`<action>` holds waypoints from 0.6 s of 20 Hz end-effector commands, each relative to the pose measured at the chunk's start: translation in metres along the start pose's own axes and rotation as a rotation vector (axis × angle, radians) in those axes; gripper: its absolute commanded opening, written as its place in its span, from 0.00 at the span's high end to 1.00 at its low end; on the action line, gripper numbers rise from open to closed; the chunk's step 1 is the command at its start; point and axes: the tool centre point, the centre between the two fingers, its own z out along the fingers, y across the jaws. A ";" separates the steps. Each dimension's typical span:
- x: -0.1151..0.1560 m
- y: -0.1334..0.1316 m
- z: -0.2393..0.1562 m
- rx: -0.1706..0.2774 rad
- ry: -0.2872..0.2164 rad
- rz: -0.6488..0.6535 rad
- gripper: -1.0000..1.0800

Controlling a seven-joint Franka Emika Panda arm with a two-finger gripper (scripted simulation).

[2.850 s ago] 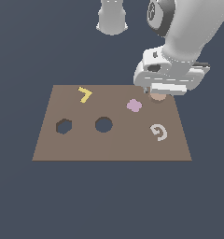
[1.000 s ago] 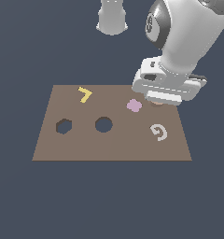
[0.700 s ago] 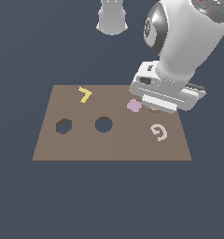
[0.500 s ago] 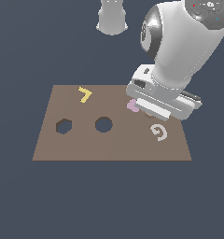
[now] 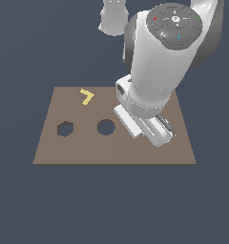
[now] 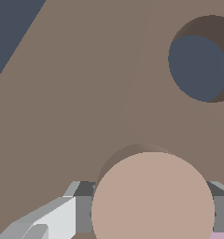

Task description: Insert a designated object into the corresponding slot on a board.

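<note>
Nearest in the wrist view, the tan-peach disc [image 6: 152, 198] sits between the gripper [image 6: 149, 212] fingers [image 6: 83, 212], which appear pinched on its rim, though contact itself is hidden. We judge it light, rigid and smooth; the curved edge could slip, so opposite sides are the right hold. Beyond it lies the round slot [image 6: 198, 67] in the brown board [image 6: 76, 107]. Farther off, the exterior view shows the hexagonal hole [image 5: 65, 128] and a yellow piece [image 5: 87, 96].

Brown board [image 5: 59, 150] lies flat on dark floor [image 5: 21, 205], w/ hex hole [image 5: 65, 128], round hole [image 5: 106, 127] & yellow L-piece [image 5: 87, 96] on top.
</note>
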 end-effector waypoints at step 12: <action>0.076 0.035 -0.003 0.000 0.000 0.484 1.00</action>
